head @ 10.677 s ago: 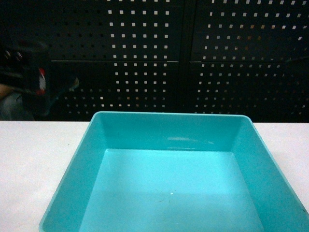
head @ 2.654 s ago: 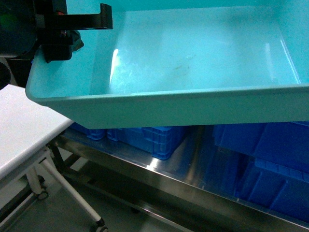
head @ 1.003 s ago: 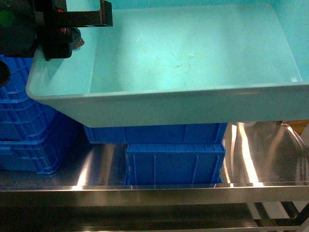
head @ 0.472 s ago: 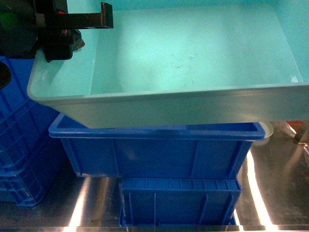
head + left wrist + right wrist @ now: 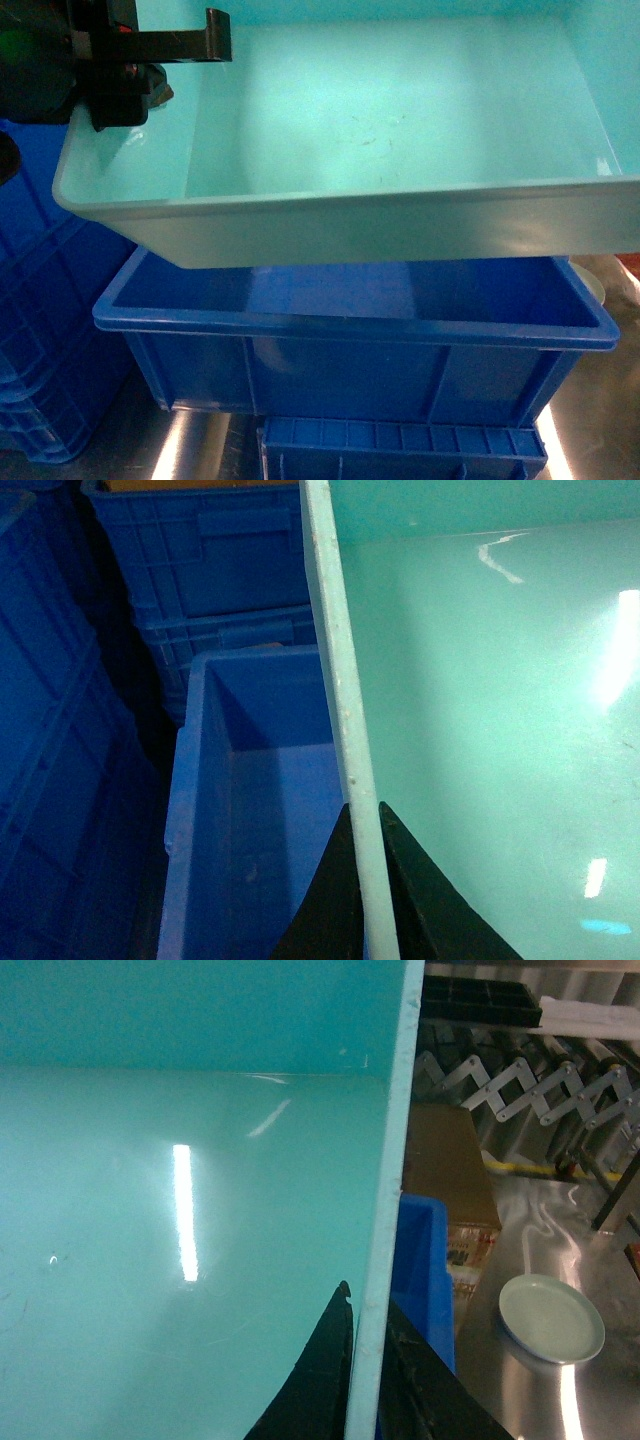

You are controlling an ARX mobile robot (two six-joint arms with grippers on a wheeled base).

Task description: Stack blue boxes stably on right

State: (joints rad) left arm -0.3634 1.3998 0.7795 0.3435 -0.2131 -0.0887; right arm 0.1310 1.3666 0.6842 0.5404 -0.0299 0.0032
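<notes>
The turquoise tub [image 5: 380, 130] fills the upper half of the head frame, held in the air above an open dark blue crate [image 5: 350, 335] in the lower half. The left gripper [image 5: 366, 880] has its jaws closed on the tub's left rim, and the right gripper [image 5: 368, 1380] pinches the right rim (each wall sits between two black fingers). A pale dish [image 5: 551, 1317] lies at lower right of the right wrist frame.

Dark blue ribbed crates [image 5: 350, 345] sit stacked below the pincers; a pale dish [image 5: 551, 1317] rests right of the right pincer.
</notes>
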